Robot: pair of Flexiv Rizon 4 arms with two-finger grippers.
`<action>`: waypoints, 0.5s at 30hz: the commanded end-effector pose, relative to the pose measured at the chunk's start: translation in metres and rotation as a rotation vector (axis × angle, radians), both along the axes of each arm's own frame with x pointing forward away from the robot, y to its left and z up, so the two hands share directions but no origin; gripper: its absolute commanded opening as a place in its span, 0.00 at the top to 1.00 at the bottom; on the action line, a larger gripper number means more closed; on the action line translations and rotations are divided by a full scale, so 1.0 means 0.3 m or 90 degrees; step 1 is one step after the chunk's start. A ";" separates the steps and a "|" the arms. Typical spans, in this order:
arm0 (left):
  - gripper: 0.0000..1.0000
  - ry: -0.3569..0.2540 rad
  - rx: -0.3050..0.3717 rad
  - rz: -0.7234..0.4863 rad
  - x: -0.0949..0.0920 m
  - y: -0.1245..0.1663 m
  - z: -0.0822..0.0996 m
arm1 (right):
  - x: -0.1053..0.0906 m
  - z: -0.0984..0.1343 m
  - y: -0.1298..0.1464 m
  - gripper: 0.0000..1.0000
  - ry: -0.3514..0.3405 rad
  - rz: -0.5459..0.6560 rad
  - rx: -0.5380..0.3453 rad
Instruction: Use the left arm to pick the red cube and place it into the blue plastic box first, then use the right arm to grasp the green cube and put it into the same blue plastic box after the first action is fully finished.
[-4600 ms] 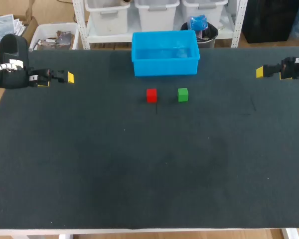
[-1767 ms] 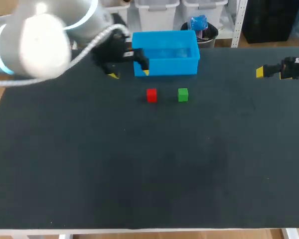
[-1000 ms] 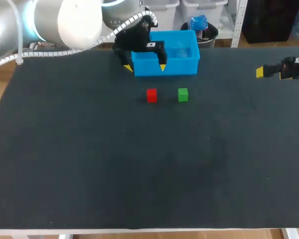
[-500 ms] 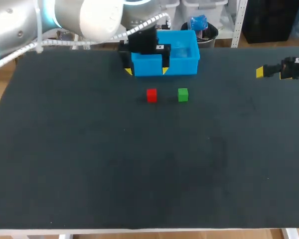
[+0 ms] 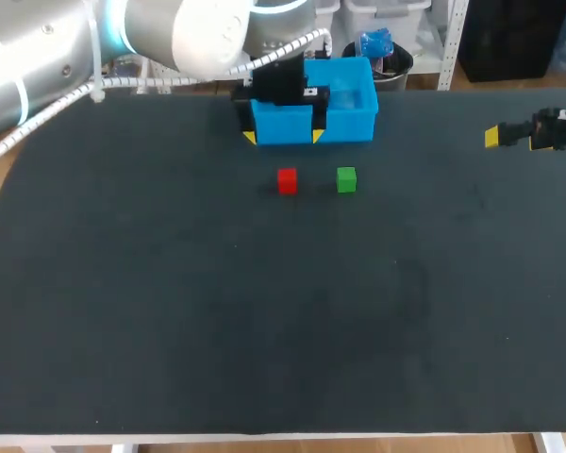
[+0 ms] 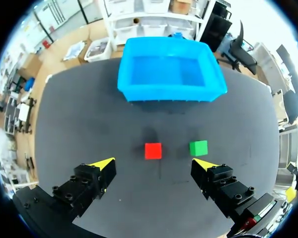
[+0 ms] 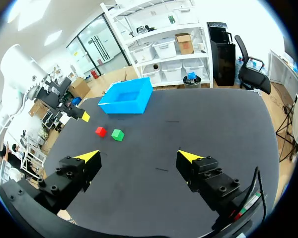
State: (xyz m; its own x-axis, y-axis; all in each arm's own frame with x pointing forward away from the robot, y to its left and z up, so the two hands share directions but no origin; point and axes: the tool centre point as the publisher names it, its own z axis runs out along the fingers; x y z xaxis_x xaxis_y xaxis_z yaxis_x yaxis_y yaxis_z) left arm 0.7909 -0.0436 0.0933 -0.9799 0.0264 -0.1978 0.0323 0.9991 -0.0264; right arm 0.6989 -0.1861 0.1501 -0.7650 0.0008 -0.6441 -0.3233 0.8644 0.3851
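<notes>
Dark worktop [image 5: 264, 330]; left end effector [image 6: 154, 163] released, small red cube [image 6: 153, 150] just ahead, blue plastic box [image 6: 169, 91] beyond. Right end effector [image 7: 139, 156] released too.

Red cube [image 5: 287, 180]: bare mat [image 5: 264, 283] at 6 and 9 o'clock. Green cube [image 5: 346, 179] near at 3 o'clock, gap between. Blue box [image 5: 344, 127] wall at 12 o'clock, apart.

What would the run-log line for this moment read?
left hand open above table, red cube ahead | right hand open, table's right side | green cube beside red, both on table | blue box empty
</notes>
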 end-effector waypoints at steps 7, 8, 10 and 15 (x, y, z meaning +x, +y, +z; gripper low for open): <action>0.00 -0.006 -0.018 -0.005 0.003 -0.016 -0.119 | 0.002 0.000 0.001 0.00 0.000 0.000 -0.001; 0.00 -0.007 -0.017 -0.006 0.004 -0.018 -0.130 | 0.002 0.000 0.001 0.00 0.000 0.000 -0.001; 0.00 -0.011 -0.018 -0.004 0.004 -0.019 -0.146 | 0.002 0.000 0.001 0.00 0.000 0.000 -0.001; 0.00 -0.011 -0.015 0.017 0.012 -0.014 -0.187 | 0.002 0.000 0.001 0.00 0.000 0.000 -0.001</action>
